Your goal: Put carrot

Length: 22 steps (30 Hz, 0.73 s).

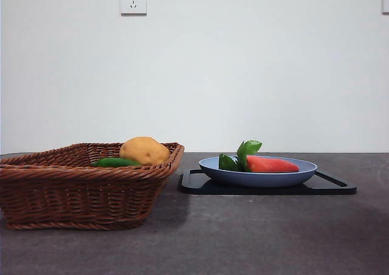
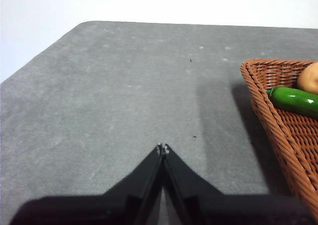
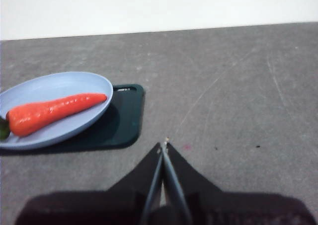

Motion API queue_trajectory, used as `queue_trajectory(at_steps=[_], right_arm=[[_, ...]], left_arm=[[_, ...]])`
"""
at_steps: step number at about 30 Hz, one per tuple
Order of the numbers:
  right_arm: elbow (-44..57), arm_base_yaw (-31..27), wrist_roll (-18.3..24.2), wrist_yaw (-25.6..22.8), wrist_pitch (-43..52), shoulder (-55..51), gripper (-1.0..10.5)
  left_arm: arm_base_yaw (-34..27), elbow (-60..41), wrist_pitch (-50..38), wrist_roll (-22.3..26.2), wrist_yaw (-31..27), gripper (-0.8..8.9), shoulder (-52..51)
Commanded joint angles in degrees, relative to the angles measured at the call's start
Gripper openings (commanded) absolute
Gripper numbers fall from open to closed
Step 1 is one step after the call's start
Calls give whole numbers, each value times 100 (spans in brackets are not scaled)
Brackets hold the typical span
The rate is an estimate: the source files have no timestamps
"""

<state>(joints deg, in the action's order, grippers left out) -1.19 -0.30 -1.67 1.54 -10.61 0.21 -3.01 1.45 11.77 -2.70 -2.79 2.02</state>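
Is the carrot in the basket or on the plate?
On the plate: the carrot lies flat in the blue plate, apart from the basket.

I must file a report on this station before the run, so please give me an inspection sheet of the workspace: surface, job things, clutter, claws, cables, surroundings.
Surface: dark grey table, matte, with faint scuffs and specks.
Job's things: carrot lying on its side in the blue plate; the plate sits on a black tray.
Clutter: wicker basket beside the tray, holding a potato and a long green vegetable.
Claws: left claw shut, over bare table near the basket; right claw shut, over bare table near the tray; neither holds anything.
Cables: nothing seen.
Surroundings: plain white wall with a wall socket.
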Motion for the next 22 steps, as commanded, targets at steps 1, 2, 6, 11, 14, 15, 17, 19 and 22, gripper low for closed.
queue_trajectory(at_steps=[1,2,6,11,14,15,17,19,22], right_arm=[[72,-7,-271,0,61,-24,4],[72,-4,-385,-4,72,-24,3],[72,-2,-387,-37,101,-22,3],[70,-2,-387,-37,120,-22,4],[70,-2,-387,-37,120,-22,3],[70,-2,-387,-37,120,-22,4],[70,-2,-387,-37,120,-22,3],[70,-2,-389,-37,120,-22,3],[72,-2,-387,-37,120,-22,3]], left_arm=[[-20,-28,-13,-50,4,8,-17],[-20,-28,-15,-52,4,8,-17],[-20,-31,-15,-52,4,8,-17],[-20,-28,-15,-50,2,8,-17],[-20,-28,-15,-50,4,8,-17],[-20,-31,-15,-52,4,8,-20],[-20,-31,-15,-52,4,8,-20],[-20,-28,-15,-50,4,8,-20],[-20,-28,-15,-50,4,8,-17]])
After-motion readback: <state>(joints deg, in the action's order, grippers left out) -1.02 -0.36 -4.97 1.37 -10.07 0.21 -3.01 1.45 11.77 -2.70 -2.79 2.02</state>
